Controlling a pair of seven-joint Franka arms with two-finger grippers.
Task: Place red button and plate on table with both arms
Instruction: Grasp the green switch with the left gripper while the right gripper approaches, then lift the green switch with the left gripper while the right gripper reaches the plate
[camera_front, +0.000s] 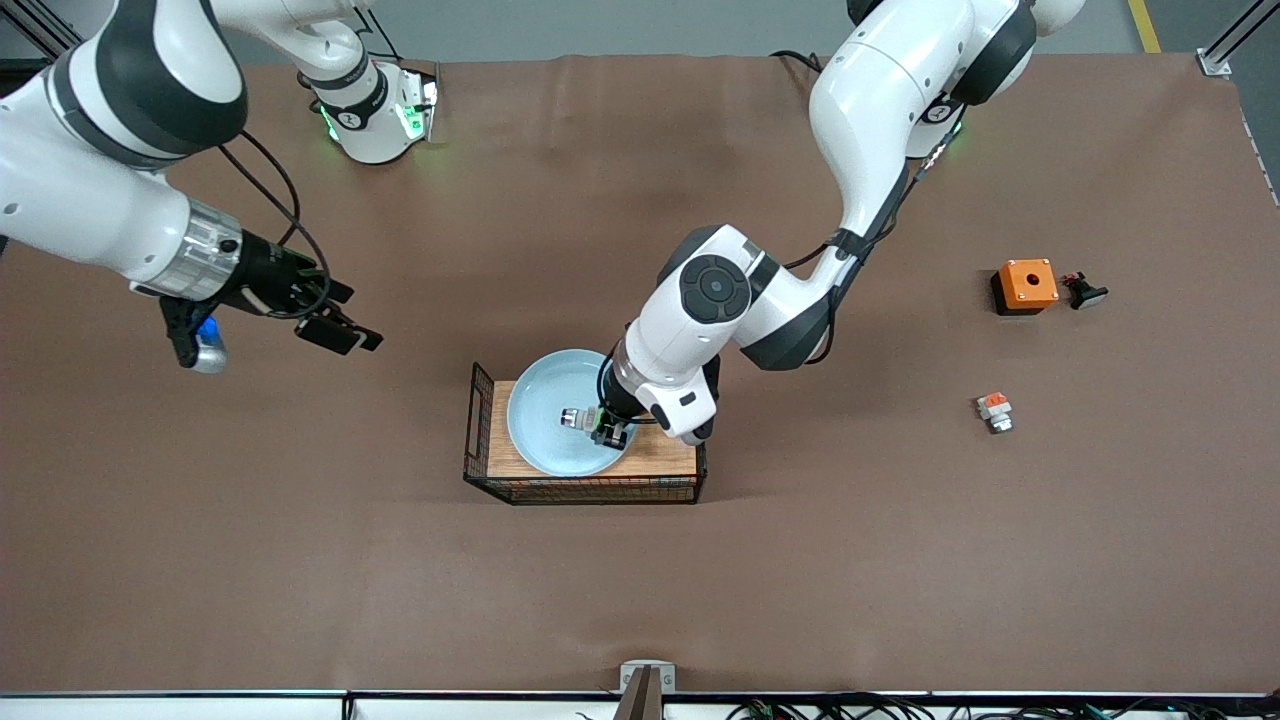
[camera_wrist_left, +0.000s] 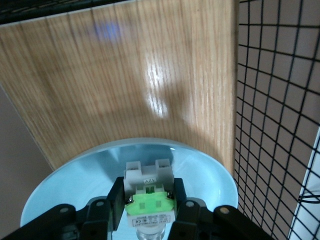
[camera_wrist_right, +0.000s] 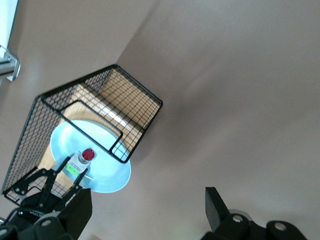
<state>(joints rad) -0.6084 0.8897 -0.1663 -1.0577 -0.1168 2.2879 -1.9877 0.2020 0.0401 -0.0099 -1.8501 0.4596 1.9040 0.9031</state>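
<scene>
The red button (camera_front: 573, 418), a small white-grey switch piece with a green mark (camera_wrist_left: 149, 197), is down in the pale blue plate (camera_front: 545, 395). My left gripper (camera_front: 605, 432) is shut on the red button, one black finger on each side of it (camera_wrist_left: 149, 192). The plate (camera_wrist_left: 75, 185) rests on the wood-topped wire tray (camera_front: 660, 462), which stands on the brown table (camera_front: 800, 560). My right gripper (camera_front: 340, 315) hangs open and holds nothing over bare table toward the right arm's end (camera_wrist_right: 150, 210). From the right wrist view the plate (camera_wrist_right: 107, 175) and button (camera_wrist_right: 80, 162) show at a distance.
Toward the left arm's end of the table lie an orange box (camera_front: 1025, 285), a small black piece (camera_front: 1085, 291) beside it, and a switch piece with an orange-red mark (camera_front: 994, 411) nearer the front camera. The tray's wire wall (camera_wrist_left: 280, 125) rises close beside the plate.
</scene>
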